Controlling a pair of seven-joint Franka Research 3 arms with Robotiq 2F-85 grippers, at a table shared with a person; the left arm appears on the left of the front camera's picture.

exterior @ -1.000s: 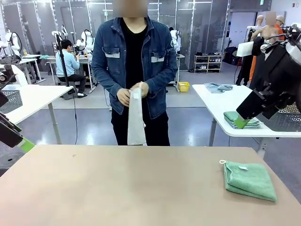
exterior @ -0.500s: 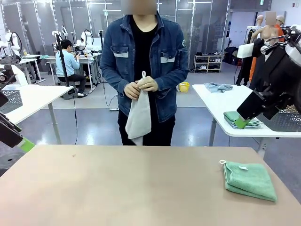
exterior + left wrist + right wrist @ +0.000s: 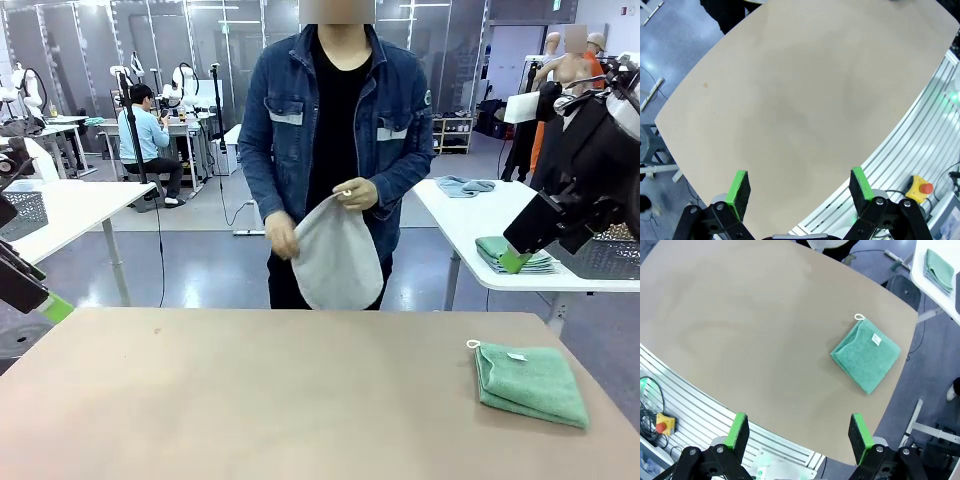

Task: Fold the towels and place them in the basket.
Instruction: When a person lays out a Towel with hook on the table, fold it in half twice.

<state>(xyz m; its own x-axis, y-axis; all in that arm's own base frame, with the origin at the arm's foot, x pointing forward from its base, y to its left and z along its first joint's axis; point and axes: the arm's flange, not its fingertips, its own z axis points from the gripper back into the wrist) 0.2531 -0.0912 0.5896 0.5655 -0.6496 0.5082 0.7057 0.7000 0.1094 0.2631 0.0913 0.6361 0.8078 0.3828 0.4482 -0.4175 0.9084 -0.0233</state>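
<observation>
A person stands at the far side of the table (image 3: 250, 400) holding a cream towel (image 3: 338, 258) in both hands. One hand (image 3: 358, 193) pinches its upper edge at waist height. The other hand (image 3: 283, 238) grips its side lower down, toward the robot's left. The towel hangs spread between them in a rounded shape, with its lower edge about level with the far edge of the table. Whether it touches the table cannot be told.

A green towel (image 3: 530, 383) lies folded into a flat square on the table's right part, toward the far corner. Its white loop (image 3: 473, 344) points toward the far left corner of the fold, and a small white tag (image 3: 516, 356) sits on top. In the right wrist view it lies flat and alone, well beyond the fingers.

The left fingers (image 3: 740, 187) are spread wide with nothing between them, held high over bare table near the left edge. The right fingers (image 3: 738, 430) are likewise wide apart and hold nothing, raised above the table's near edge and well apart from the green towel. In the front view each arm sits off to its own side, above the table.

On a white side table (image 3: 460, 215) to the right lies a small stack of green towels (image 3: 939, 267).
</observation>
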